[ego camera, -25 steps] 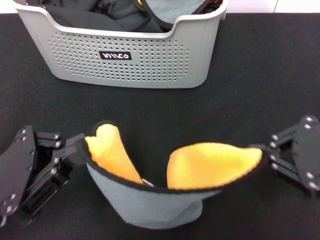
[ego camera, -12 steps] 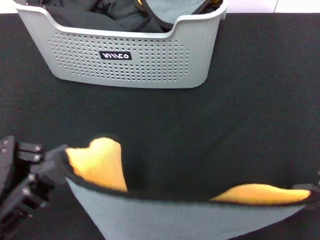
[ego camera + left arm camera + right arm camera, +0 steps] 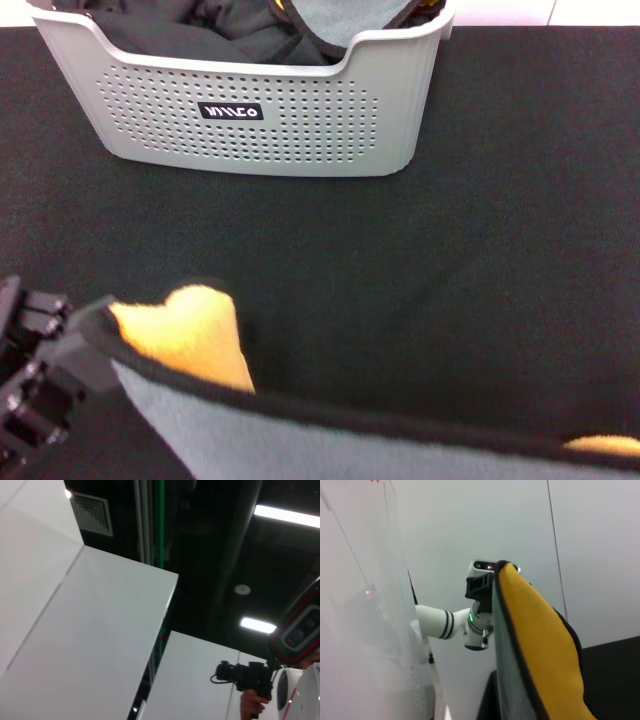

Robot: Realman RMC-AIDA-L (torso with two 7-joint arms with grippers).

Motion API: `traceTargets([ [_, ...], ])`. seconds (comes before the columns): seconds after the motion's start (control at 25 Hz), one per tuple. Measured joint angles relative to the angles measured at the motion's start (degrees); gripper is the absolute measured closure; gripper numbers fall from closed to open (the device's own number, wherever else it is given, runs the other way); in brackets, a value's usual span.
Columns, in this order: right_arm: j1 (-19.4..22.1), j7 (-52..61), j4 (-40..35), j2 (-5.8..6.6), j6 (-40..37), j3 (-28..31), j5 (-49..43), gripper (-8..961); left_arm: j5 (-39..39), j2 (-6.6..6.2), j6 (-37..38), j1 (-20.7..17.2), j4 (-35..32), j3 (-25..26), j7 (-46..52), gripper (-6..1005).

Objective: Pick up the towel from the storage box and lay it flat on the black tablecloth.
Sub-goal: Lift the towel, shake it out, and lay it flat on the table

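Note:
The towel (image 3: 330, 440), grey face towards me and yellow-orange face (image 3: 190, 335) behind, with a black hem, hangs stretched low across the front of the head view above the black tablecloth (image 3: 500, 250). My left gripper (image 3: 92, 322) is shut on its left corner at the lower left. My right gripper is past the right edge of the head view. The right wrist view shows the towel (image 3: 540, 645) rising close by, taut towards the left gripper (image 3: 482, 582) farther off. The storage box (image 3: 300, 130) stands at the back.
The storage box holds crumpled black fabric (image 3: 200, 35) and another grey cloth (image 3: 340, 18). The left wrist view faces white wall panels (image 3: 90, 630) and a dark ceiling, with a hand-held camera (image 3: 245, 675) low down.
Both grippers have moved apart and towards me. The towel went from a sagging loop to a taut band. The right gripper has left the head view.

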State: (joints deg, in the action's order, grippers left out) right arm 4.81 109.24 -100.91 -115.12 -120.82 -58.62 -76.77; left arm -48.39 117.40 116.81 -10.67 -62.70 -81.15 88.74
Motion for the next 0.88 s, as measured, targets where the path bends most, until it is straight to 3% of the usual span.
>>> traceTargets([
  [0.12,0.0,-0.2,3.1,-0.03,-0.9,-0.3,-0.4,945,0.1,-0.33,0.0,-0.1,1.4,-1.1,-0.2,991],
  [0.4,-0.5,-2.6,11.9,0.21,-1.9,-0.2,-1.6,945,0.3,-0.15,-0.1,0.1,12.4,2.2,-1.0,991],
  [0.52,-1.2,-3.0,15.5,0.29,-0.9,0.0,-3.5,945,-0.1,0.18,-0.3,1.8,15.4,2.3,-2.9,991],
  [0.6,-2.3,-3.4,18.6,0.35,-0.2,0.0,-5.3,944,-0.5,0.34,-0.3,5.0,20.0,2.3,-4.3,991],
  [0.88,-6.9,-4.6,28.3,0.47,5.8,0.3,-12.5,944,-3.1,0.03,-0.9,28.3,53.0,2.4,-15.7,991],
])
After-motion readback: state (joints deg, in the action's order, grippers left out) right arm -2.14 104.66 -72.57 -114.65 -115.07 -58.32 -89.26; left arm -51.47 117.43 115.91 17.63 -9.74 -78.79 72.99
